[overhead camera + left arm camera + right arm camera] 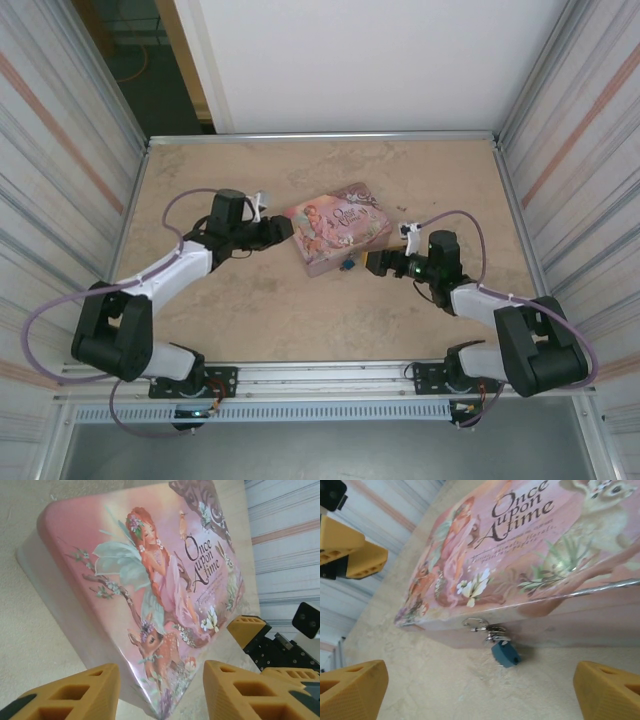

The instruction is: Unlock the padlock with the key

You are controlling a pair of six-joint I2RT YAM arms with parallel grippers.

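Note:
The pink illustrated tin point(338, 228) lies mid-table. The tiny blue-teal padlock point(505, 653) hangs by its silvery shackle from the clasp on the tin's near side and rests on the table; from above the padlock point(346, 265) is a small blue speck. My right gripper point(480, 685) faces it, open wide, with nothing between its fingers; in the top view the right gripper point(376, 262) sits just right of the padlock. My left gripper point(161, 680) is open, and the tin lies below and beyond its fingertips without visible contact. The key is out of view.
The tan table point(250, 300) is boxed in by striped side walls and a white back panel. A metal rail point(330, 372) runs along the near edge at the arm bases. Bare tabletop lies in front of and behind the tin.

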